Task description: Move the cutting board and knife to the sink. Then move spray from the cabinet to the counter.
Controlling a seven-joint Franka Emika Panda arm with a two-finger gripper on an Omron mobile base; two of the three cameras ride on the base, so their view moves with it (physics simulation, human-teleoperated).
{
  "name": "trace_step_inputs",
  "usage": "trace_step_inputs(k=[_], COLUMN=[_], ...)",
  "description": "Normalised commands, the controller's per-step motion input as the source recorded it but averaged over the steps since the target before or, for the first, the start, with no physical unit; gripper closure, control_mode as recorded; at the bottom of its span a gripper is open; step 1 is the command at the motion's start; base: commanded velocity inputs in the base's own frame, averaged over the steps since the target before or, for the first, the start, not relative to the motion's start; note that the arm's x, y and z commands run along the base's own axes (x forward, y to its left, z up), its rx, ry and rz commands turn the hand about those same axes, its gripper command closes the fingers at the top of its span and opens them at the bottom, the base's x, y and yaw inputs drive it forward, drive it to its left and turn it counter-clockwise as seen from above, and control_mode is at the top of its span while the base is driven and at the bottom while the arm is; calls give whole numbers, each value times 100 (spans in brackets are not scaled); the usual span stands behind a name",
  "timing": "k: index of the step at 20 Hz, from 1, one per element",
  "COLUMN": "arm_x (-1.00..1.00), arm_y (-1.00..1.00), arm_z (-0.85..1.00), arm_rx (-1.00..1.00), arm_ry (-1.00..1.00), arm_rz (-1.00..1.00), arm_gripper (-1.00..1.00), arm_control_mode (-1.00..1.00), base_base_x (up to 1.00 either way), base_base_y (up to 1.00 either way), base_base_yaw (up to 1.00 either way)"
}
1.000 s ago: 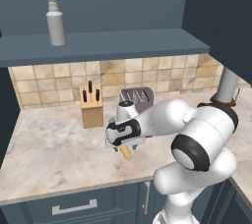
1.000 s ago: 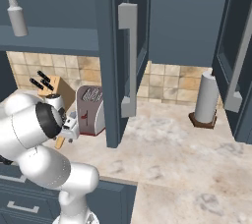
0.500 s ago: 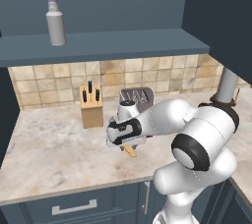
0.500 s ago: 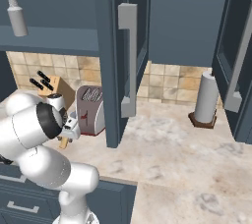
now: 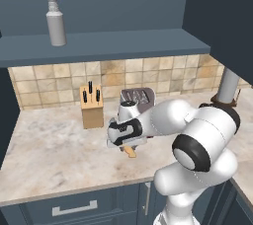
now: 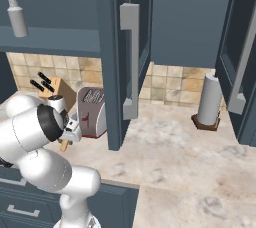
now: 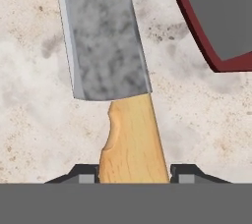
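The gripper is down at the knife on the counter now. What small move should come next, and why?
Probably close the fingers on the handle. In the hand view the knife lies flat on the counter with its tan handle between the two fingertips of the gripper, which stand at either side of it. I cannot tell if they already touch it, so squeeze first, then lift.

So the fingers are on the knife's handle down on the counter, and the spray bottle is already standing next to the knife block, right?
Not quite. The fingers do flank the knife handle over the counter, but the spray isn't beside the knife block. The left base view shows it up on the cabinet shelf ledge.
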Motion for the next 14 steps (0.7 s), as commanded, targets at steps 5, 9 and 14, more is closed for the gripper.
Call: trace_step_inputs(k=[5, 9, 14], arm_x=[-45, -71, -87], arm_y=[0, 0, 0], arm_z=[42, 83, 98], arm_rx=[0, 0, 0], arm_ry=[-12, -17, -14], arm_rz=[0, 0, 0], arm_gripper=[100, 100, 100], arm_control_mode=[-100, -100, -100], base_base_x=[0, 0, 0], base_base_y=[0, 0, 0], base_base_yaw=[0, 0, 0])
